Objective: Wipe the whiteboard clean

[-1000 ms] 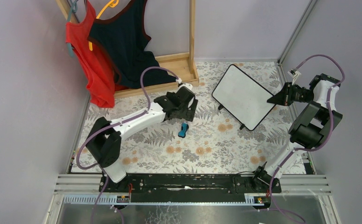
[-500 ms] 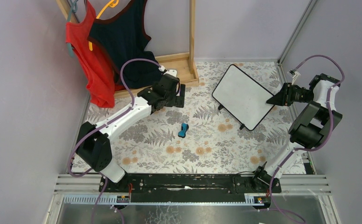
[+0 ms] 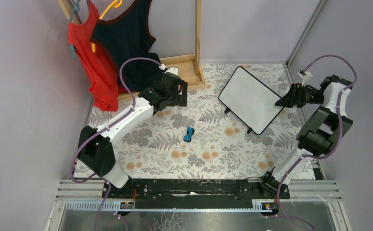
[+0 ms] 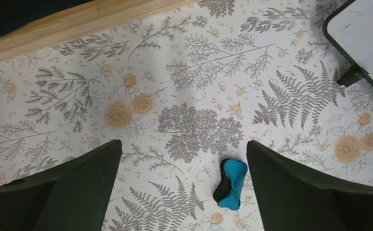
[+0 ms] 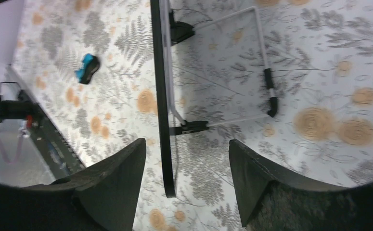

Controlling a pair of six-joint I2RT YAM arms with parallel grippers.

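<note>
1. Since the white rectangular whiteboard with a thin black frame (image 3: 249,96) stands propped at a tilt at the far right of the surface, and its face shows no writing I can make out from above, treat the step in hand as letting go of it cleanly.
2. Your right claw (image 3: 284,100) sits at the board's right edge, released. On the right wrist view the jaws are parted with the black frame running between them, touching neither as far as I can see. Back it straight off along the line of the frame; a sideways swing would likely knock the board.
3. Mind the thin wire stand (image 5: 270,91) behind the board. I judge the whole thing light and easy to tip.
4. Your left claw (image 3: 173,92) hangs spread wide and empty over the middle of the surface. The small blue bone-shaped eraser (image 4: 231,184) lies below it, well apart from the board. If you find marks, come straight down and pinch the eraser at its narrow waist.
5. The surface (image 3: 213,154) is a pale cloth printed with grey ferns and orange roses, and it may let the board's feet slide.
6. Lilac walls close in around you. A wooden clothes rack (image 3: 198,38) at the far left carries a red tank top (image 3: 95,62) and a dark navy one (image 3: 131,48); keep your left arm off its base.
</note>
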